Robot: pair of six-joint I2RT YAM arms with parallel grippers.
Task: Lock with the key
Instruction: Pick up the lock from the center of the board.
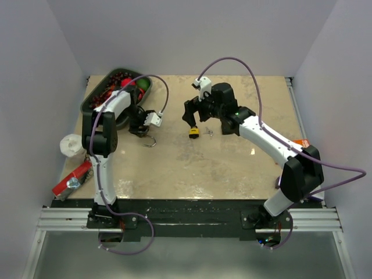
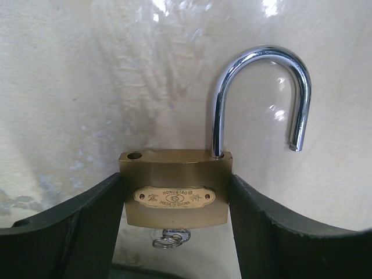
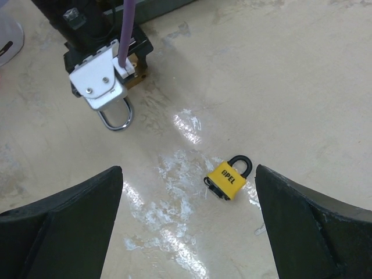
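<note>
Tabletop beige, glossy; walls wht.

Beige table: brass padlock, yellow padlock

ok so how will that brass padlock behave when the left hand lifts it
The brass padlock looks like solid metal, so it is probably heavy for its size and rigid. Its flat polished sides may slip a little in the left hand. The open shackle likely swivels, and the key ring underneath would dangle loosely.
</note>
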